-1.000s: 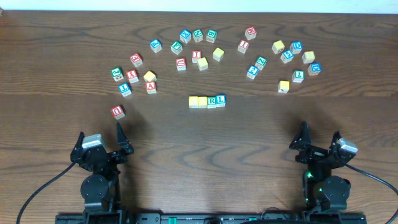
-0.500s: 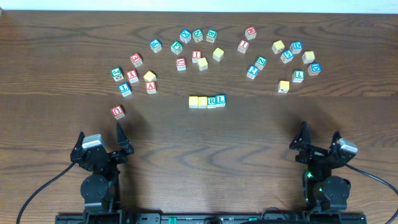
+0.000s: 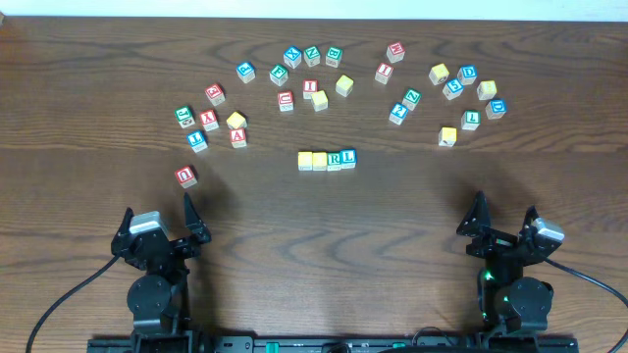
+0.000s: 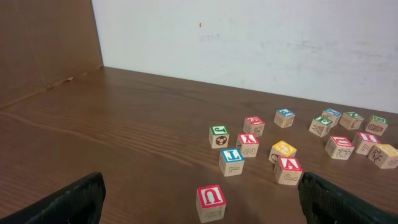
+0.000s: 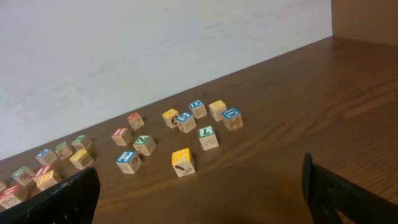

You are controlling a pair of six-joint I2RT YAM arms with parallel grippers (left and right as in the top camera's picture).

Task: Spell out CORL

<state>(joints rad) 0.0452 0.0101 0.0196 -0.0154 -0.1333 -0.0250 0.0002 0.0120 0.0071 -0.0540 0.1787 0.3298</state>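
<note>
Four cubes stand in a touching row at the table's middle: two yellow-topped cubes (image 3: 305,160) (image 3: 320,160), a green R cube (image 3: 335,159) and a blue L cube (image 3: 348,157). My left gripper (image 3: 157,218) rests near the front left, open and empty, well apart from the row. A red U cube (image 4: 211,201) lies between and ahead of its fingers (image 4: 68,202). My right gripper (image 3: 504,218) rests at the front right, open and empty. Its fingers (image 5: 59,202) frame bare wood, with a yellow-topped cube (image 5: 183,161) further ahead.
Loose letter cubes lie in an arc across the far half: a left cluster around a red A cube (image 3: 238,136), a middle group near a red I cube (image 3: 310,88), a right group near a green L cube (image 3: 471,120). A white wall (image 4: 249,37) bounds the far edge.
</note>
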